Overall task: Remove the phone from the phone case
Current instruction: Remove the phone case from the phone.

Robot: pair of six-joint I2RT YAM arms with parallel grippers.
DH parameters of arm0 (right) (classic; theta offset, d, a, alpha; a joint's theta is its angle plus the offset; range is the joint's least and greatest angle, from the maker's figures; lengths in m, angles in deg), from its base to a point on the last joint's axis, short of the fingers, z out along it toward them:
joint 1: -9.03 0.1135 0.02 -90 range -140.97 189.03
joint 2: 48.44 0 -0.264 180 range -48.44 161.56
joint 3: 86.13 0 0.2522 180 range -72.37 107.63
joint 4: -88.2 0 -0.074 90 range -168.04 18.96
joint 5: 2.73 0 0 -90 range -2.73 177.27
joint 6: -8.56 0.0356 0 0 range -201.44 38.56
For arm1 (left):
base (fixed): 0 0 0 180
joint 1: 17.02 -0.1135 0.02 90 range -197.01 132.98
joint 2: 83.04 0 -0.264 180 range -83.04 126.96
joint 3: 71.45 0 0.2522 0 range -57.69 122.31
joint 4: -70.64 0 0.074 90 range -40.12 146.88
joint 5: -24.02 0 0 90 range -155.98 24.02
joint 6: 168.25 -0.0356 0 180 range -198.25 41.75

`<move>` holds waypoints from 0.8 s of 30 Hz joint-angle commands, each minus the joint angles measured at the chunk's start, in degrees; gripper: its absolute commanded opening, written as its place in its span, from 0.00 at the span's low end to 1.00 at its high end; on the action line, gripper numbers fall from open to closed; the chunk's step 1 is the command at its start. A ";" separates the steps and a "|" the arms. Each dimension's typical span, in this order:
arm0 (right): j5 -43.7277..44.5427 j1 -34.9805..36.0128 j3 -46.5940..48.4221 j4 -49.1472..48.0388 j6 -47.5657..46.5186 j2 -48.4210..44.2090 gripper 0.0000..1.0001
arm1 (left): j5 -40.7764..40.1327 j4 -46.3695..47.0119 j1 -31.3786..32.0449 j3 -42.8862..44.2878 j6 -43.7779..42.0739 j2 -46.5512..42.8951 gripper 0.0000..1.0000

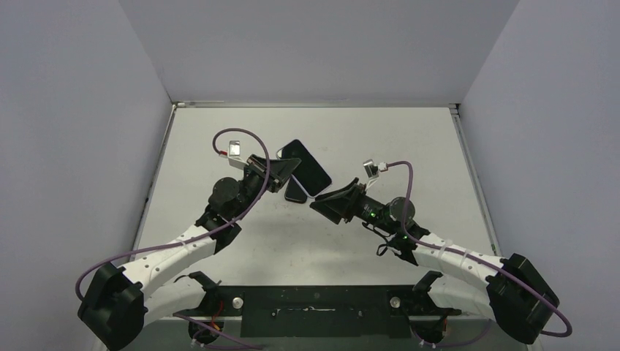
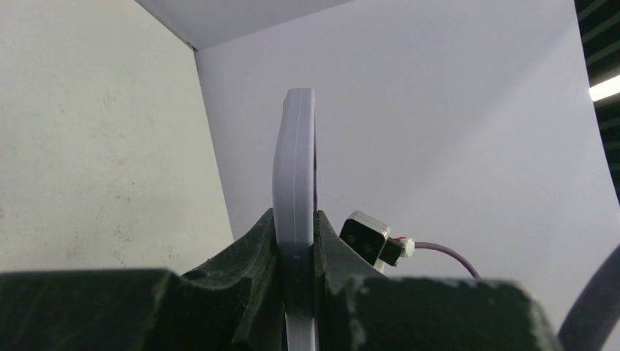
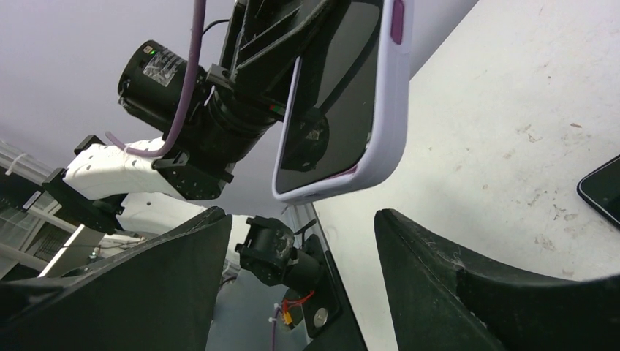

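Observation:
The phone [image 1: 307, 167], with a black screen, sits in a lavender case [image 3: 391, 95]. It is held off the table, tilted. My left gripper [image 1: 281, 175] is shut on the case's edge. In the left wrist view the case [image 2: 295, 168] stands edge-on between the fingers [image 2: 333, 241]. In the right wrist view the phone's screen [image 3: 329, 110] faces the camera, above and just beyond my right gripper [image 3: 300, 216]. My right gripper [image 1: 327, 201] is open and empty, a short way from the phone's lower corner.
A second dark, flat phone-like slab [image 1: 296, 191] lies on the white table under the held phone. Its corner shows in the right wrist view [image 3: 603, 191]. Grey walls close in the table [image 1: 409, 146] on three sides.

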 commanded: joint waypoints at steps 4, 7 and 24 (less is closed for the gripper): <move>2.78 0.96 3.76 -12.10 0.18 4.65 0.64 | -5.63 7.24 3.17 0.27 3.40 -2.26 0.00; 3.60 1.09 4.06 -13.47 0.56 5.65 0.59 | -7.76 7.63 4.50 -0.09 3.69 -2.28 0.00; -2.57 1.22 5.01 -15.57 -5.45 7.95 0.06 | -9.79 -6.00 5.44 4.51 10.09 -3.31 0.00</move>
